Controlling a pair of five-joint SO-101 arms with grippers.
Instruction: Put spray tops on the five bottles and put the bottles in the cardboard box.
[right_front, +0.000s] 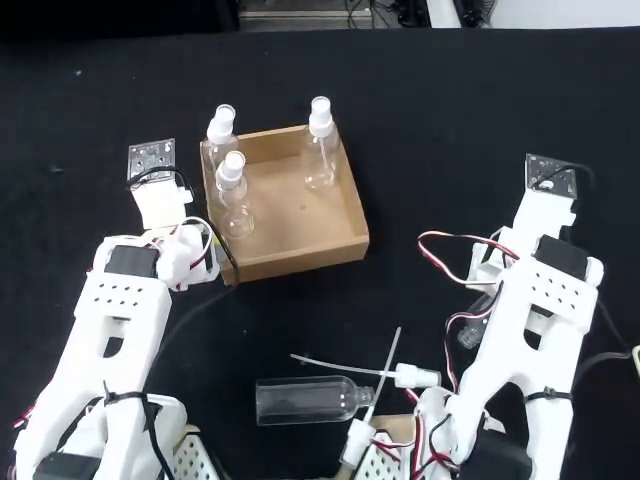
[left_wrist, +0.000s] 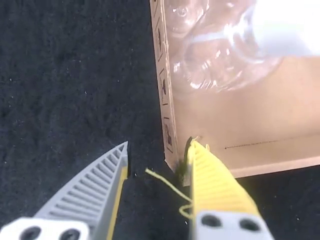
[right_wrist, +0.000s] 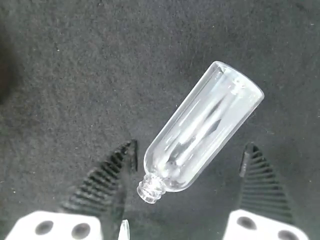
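Three clear bottles with white spray tops stand at the cardboard box (right_front: 330, 235): one at its back right (right_front: 320, 145), one near its left wall (right_front: 234, 195), one at its back left corner (right_front: 220, 133). My left gripper (left_wrist: 157, 156) is partly open at the box's front left corner, with one finger (left_wrist: 210, 175) touching the wall. My right gripper (right_wrist: 187, 152) is open, low over the cloth. It straddles a topless bottle (right_wrist: 200, 127) that lies with its neck toward the wrist. A second topless bottle (right_front: 310, 398) lies near the front edge. Two loose spray tops (right_front: 415, 376) (right_front: 358, 436) lie beside it.
Black cloth covers the table (right_front: 420, 110). The left arm (right_front: 120, 310) lies along the box's left front, the right arm (right_front: 540, 300) at the right. Red and white wires (right_front: 450, 245) loop beside the right arm. Thin dip tubes (right_front: 335, 362) stick out from the loose tops.
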